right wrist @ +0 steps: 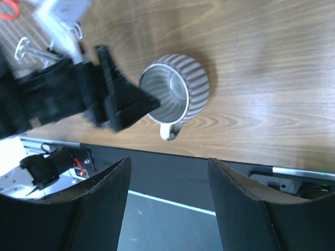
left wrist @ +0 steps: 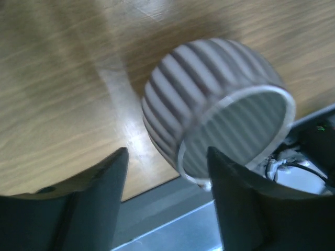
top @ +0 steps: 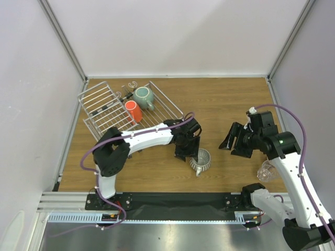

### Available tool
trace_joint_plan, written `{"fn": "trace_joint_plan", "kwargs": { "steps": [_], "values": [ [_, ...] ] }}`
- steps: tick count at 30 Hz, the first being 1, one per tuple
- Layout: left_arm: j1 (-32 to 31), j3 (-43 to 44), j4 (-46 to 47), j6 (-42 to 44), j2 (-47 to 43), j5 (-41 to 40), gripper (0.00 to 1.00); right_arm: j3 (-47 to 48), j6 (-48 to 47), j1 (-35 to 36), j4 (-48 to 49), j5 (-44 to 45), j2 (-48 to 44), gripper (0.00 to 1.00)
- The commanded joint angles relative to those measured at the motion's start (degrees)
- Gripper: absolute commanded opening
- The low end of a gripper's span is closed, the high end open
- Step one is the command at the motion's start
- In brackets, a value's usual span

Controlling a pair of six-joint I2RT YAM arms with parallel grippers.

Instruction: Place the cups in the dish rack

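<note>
White and ribbed, the mug (top: 200,159) is seen on the wooden table (top: 225,99), just ahead of the left gripper (left wrist: 167,151), whose jaws are held apart with nothing clasped between them. The right gripper (right wrist: 168,161) is likewise spread and empty, off to the mug's right. A red mug (top: 133,111) and a teal mug (top: 142,97) are lodged in the wire dish rack (top: 99,102). A clear glass (top: 266,170) is seen beside the right arm.
</note>
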Motion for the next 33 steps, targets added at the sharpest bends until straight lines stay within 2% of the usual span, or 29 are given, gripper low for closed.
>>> {"fn": "trace_joint_plan", "kwargs": {
  "steps": [1,3,8,11,12,15,18,21,26,28,29,33],
  "values": [
    [-0.48,2.76,0.60,1.95,2.70,1.78,0.61,-1.27,1.21,-0.17,-0.04,-3.10,-2.55,0.67],
    [-0.48,3.29,0.78,2.22,3.24,1.87,0.50,-2.24,1.65,-0.09,0.23,-4.24,-3.16,0.66],
    [-0.40,6.10,0.17,4.41,4.99,2.04,0.39,-3.13,1.57,-0.09,1.19,-4.42,-3.43,0.66],
    [-0.31,9.09,-1.67,6.43,6.05,2.39,0.14,-2.51,1.21,-0.17,1.72,-4.94,-2.55,0.67],
    [-0.22,9.88,-1.68,6.96,5.79,2.83,0.00,-2.34,1.04,-0.17,1.98,-5.90,-2.29,0.67],
    [0.92,10.50,0.42,7.76,1.07,3.80,0.00,-1.55,-0.01,-0.17,3.21,-8.80,-1.41,0.66],
    [3.90,10.15,4.11,6.27,-4.99,8.26,0.00,0.73,-0.63,-0.26,4.97,-12.75,-0.97,0.66],
    [9.16,7.96,8.86,3.03,-12.28,13.11,0.00,3.45,0.86,-0.35,9.18,-18.20,-1.41,0.68],
    [14.01,6.29,15.79,-2.34,-20.65,16.98,0.00,3.91,10.41,0.26,24.63,-30.49,-2.28,0.78],
    [14.72,2.78,20.44,-7.08,-25.73,17.24,0.00,2.25,13.07,2.10,32.78,-32.45,-2.29,0.82],
    [14.72,1.11,26.21,-9.27,-27.24,17.16,0.01,1.80,14.64,2.89,35.44,-33.67,-2.20,0.82],
    [14.55,-6.28,37.42,-19.90,-33.05,17.07,0.00,1.88,20.36,8.16,45.38,-32.46,1.04,0.83]
  ]
}}
